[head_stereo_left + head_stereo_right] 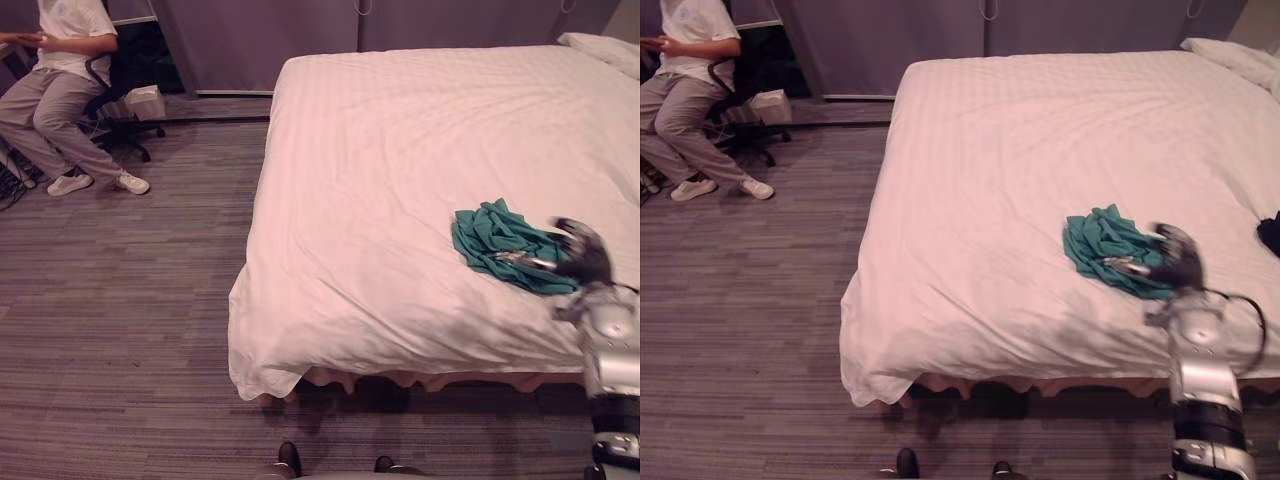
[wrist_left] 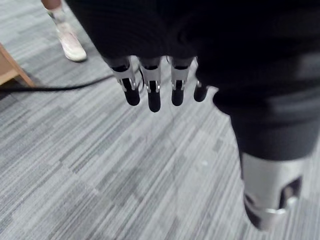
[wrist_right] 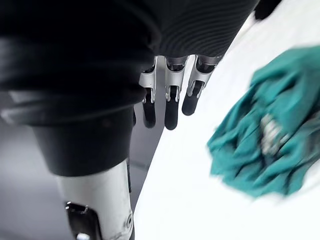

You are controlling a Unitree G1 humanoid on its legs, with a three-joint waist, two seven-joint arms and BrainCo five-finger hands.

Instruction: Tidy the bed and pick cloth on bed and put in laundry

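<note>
The teal cloth (image 1: 500, 240) lies crumpled on the white bed (image 1: 400, 130), close to its near edge on the robot's right, and the right hand (image 1: 580, 252) hovers at the heap's near side, fingers (image 3: 170, 107) loose and straight, holding nothing. Soft, light stuff, this; it should bunch and drape, so my call is a grab on the raised folds mid-heap, not a trailing corner. The left hand (image 2: 150, 90) hangs relaxed over the carpet (image 2: 100, 165) — empty.
</note>
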